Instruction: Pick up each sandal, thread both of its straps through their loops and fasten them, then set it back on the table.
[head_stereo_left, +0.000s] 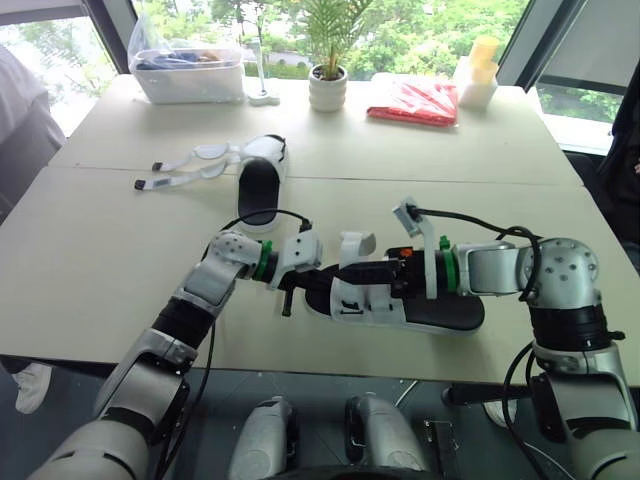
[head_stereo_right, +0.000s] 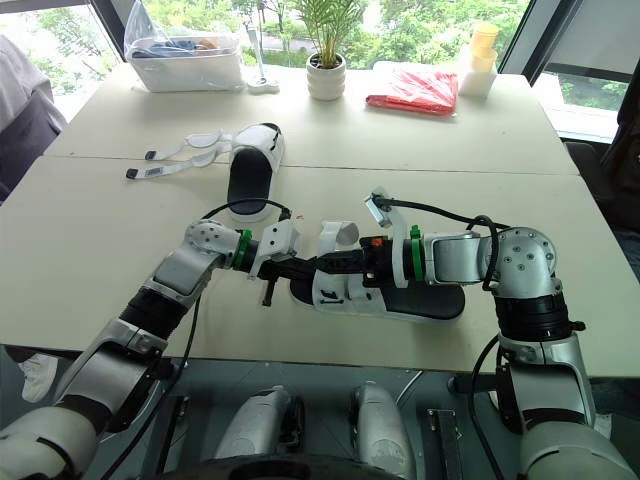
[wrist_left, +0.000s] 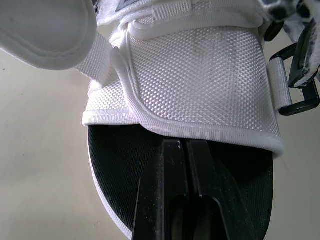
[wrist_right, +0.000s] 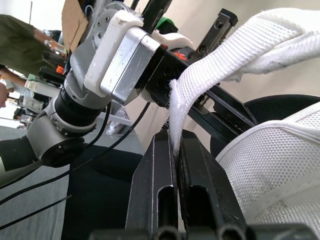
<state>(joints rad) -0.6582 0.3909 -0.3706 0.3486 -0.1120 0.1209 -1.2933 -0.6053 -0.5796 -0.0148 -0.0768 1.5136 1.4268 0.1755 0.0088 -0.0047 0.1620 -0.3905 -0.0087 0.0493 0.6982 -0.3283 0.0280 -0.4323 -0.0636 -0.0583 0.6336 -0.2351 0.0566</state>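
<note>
Nearest, by the near edge of the table (head_stereo_left: 80, 260), sits one sandal (head_stereo_left: 440, 312) between both arms. The right gripper (wrist_right: 175, 137) is clenched on its white strap (wrist_right: 200, 75). The left gripper (wrist_left: 186, 150) has its fingers pressed together with nothing between them, over the black footbed at the toe. To thread well, the left should likely steady the sandal while the right feeds the strap flat and untwisted into the black loop (wrist_left: 300, 97). The second sandal (head_stereo_left: 262, 180) lies far left, straps loose.
</note>
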